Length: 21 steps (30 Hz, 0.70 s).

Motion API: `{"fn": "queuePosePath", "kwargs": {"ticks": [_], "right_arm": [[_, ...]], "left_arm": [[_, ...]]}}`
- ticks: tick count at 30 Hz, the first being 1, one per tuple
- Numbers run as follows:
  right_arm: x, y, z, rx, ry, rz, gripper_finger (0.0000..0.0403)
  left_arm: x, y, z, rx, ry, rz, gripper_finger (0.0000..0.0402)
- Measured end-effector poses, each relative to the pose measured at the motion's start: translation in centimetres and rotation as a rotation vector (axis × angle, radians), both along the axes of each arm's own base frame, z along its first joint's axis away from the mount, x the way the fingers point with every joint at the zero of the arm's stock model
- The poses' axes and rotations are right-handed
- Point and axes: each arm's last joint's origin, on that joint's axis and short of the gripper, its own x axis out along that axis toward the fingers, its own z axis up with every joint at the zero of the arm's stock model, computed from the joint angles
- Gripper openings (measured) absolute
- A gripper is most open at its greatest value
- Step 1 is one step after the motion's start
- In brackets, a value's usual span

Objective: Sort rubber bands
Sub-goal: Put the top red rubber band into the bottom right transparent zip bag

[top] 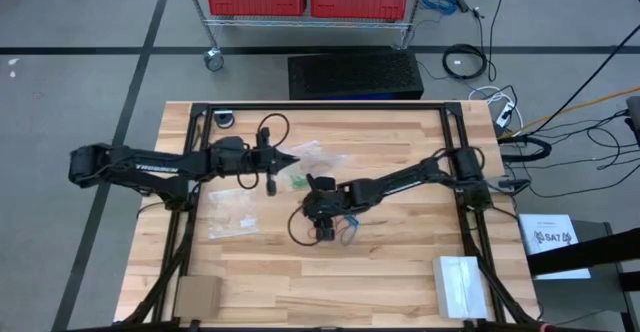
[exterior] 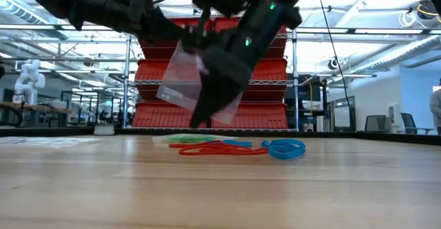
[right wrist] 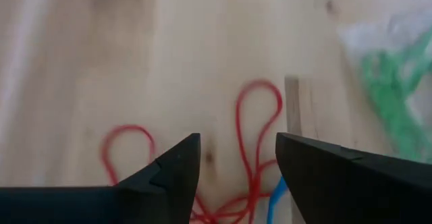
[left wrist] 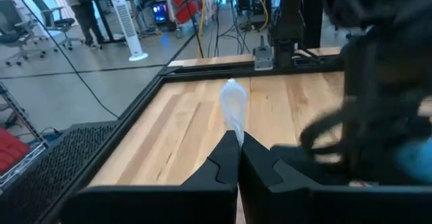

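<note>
- A clear zip bag lies flat on the table, left of centre, and appears to be empty; this cannot be told for certain.
- The left gripper is clenched on a second clear zip bag, held up off the wood near the far edge at the middle.
- A bag with green bands lies just beside it, so green seems at least partly sorted.
- The right gripper is poised low at the table's centre, fingers spread and grasping nothing, over the red rubber bands.
- The red and the blue rubber bands lie loose together; most of the sorting is judged undone.
- Open wood is left toward the near edge and the right side; a white box sits at the near right corner, a brown box at the near left.
</note>
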Motion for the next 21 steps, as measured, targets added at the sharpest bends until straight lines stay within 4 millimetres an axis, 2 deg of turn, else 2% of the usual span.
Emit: {"fn": "queuePosePath", "kwargs": {"ticks": [7,13,16,21], "right_arm": [[0.4,-0.5,-2.0,-0.006,0.065,-0.016,0.0183],[0.5,-0.9,-2.0,0.035,0.071,-0.023,0.0173],[0.5,-1.0,-2.0,0.066,0.075,-0.01,0.0143],[0.6,-1.1,-2.7,0.083,0.089,0.005,0.0068]], "left_arm": [[-0.2,0.0,0.0,-0.001,0.006,0.0,0.0002],[-0.2,0.0,0.0,-0.002,0.01,0.0,0.0002],[-0.2,0.0,0.0,-0.002,0.011,0.0,0.0002],[-0.2,0.0,-0.1,-0.002,0.013,0.0,0.0002]]}}
